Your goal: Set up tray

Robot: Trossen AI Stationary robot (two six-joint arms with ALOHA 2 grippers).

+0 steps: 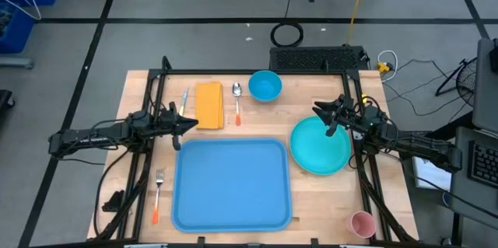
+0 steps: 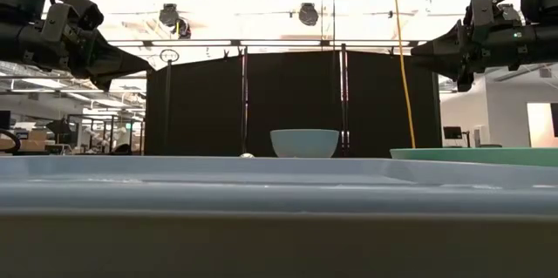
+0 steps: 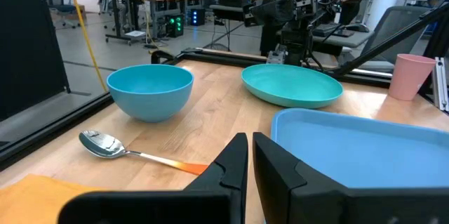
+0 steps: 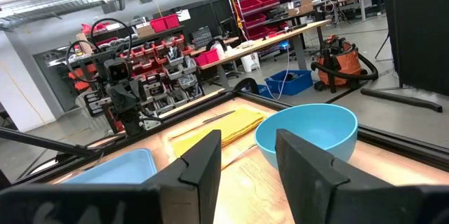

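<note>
The large light-blue tray (image 1: 231,183) lies flat on the table's near middle and fills the foreground of the low view (image 2: 261,178). My left gripper (image 1: 191,124) hovers above the table off the tray's far-left corner, near the orange napkin (image 1: 209,105). Its fingers are shut on nothing (image 3: 250,164). My right gripper (image 1: 320,116) hangs open (image 4: 249,157) over the far-left rim of the round teal plate (image 1: 320,145). Both grippers are well above the table in the low view, the left gripper (image 2: 144,64) and the right gripper (image 2: 418,50).
Along the far side lie a knife (image 1: 184,100), the napkin, a spoon (image 1: 237,102) and a blue bowl (image 1: 265,85). A fork (image 1: 158,193) lies left of the tray. A pink cup (image 1: 362,223) stands at the near-right corner. Black frame rails run down both table sides.
</note>
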